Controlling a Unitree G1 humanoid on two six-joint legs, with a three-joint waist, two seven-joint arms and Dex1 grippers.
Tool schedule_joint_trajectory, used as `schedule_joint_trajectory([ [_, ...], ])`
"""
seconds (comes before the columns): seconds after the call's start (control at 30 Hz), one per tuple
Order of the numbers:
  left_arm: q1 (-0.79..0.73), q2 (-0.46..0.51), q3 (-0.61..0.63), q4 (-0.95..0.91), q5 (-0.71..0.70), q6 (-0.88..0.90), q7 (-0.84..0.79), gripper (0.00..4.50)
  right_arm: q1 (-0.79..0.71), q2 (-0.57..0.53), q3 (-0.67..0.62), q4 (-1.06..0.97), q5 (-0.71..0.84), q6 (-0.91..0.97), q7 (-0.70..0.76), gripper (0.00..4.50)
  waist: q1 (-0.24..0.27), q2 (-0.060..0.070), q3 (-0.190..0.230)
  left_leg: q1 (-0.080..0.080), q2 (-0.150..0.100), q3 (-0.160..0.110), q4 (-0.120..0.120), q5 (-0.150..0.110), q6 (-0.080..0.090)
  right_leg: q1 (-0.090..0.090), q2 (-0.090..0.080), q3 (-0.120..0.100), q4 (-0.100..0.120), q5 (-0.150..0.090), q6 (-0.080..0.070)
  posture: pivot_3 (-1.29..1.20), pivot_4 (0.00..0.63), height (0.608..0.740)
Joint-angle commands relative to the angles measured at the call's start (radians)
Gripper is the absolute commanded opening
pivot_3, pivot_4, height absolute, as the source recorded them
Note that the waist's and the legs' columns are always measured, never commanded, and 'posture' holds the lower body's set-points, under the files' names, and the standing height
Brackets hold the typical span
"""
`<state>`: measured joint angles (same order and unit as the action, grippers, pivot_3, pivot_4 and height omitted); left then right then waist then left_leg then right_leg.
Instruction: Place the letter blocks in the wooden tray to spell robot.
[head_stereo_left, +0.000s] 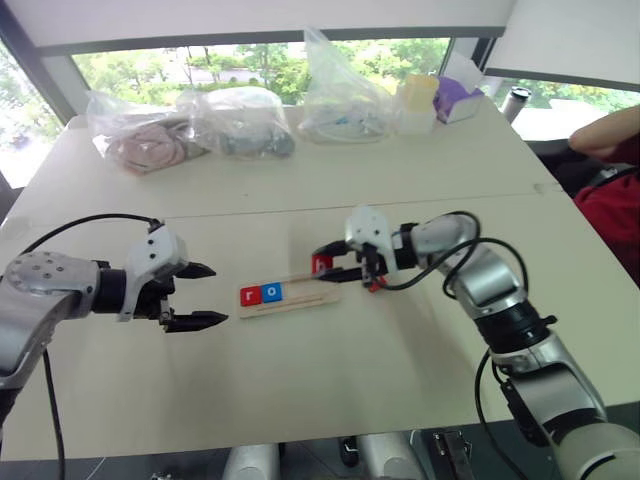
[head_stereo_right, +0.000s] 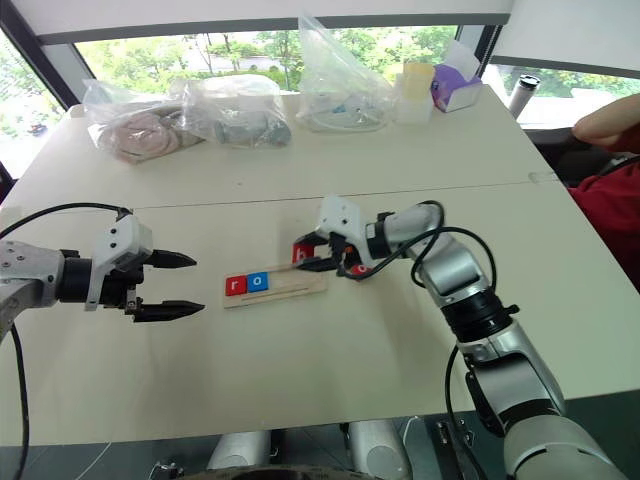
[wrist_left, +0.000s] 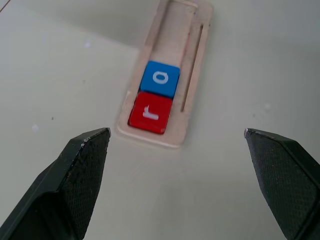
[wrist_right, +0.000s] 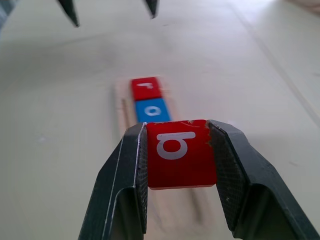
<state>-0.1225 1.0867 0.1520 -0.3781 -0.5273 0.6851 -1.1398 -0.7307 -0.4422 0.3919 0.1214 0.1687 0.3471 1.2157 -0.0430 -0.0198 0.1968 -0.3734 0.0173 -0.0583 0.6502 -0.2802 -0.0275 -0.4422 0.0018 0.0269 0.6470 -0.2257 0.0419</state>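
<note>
Right pincer (wrist_right: 176, 150) clamping red b block (wrist_right: 181, 152), left pincer (head_stereo_left: 196, 295) wide, empty

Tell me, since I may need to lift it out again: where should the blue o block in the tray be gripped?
Judging by its pose, from above, on the two edges facing the tray's long rails. The blue o block lies flat, touching the red r block on one side.

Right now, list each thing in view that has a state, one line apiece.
Long light-wood tray: partly filled, two blocks in place.
Red square r block: seated at the tray's end.
Blue square o block: seated next to r.
Red square b block: gripped above the tray.
Right gripper: fingers shut on b.
Left gripper: fingers open, empty.
</note>
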Motion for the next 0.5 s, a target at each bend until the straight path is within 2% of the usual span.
schedule_joint_trajectory([
  [0.03, 0.024, -0.011, 0.058, -0.071, -0.032, 0.022, 0.036, 4.50, -0.048, 0.040, 0.046, 0.081, -0.039, -0.077, 0.037, 1.21, 0.002, 0.000, 0.000, 0.000, -0.001, 0.000, 0.000, 0.000, 0.000, 0.000, -0.001, 0.000, 0.000, 0.000, 0.000, 0.00, 0.150, 0.740],
  [0.23, 0.065, -0.059, 0.103, -0.146, -0.069, 0.070, 0.122, 4.50, -0.126, 0.135, 0.069, 0.249, -0.061, -0.141, 0.070, 1.21, -0.001, 0.000, 0.000, 0.001, -0.001, 0.000, 0.001, 0.000, 0.000, 0.001, -0.001, 0.000, 0.001, 0.002, -0.003, 0.00, 0.150, 0.740],
  [0.5, 0.105, -0.048, 0.132, -0.173, -0.085, 0.091, 0.140, 4.50, -0.190, 0.187, 0.062, 0.413, -0.114, -0.248, 0.098, 1.21, -0.002, 0.000, 0.000, 0.001, 0.000, -0.001, 0.000, 0.000, 0.000, 0.000, 0.001, 0.000, 0.002, 0.003, -0.004, 0.00, 0.150, 0.740],
])
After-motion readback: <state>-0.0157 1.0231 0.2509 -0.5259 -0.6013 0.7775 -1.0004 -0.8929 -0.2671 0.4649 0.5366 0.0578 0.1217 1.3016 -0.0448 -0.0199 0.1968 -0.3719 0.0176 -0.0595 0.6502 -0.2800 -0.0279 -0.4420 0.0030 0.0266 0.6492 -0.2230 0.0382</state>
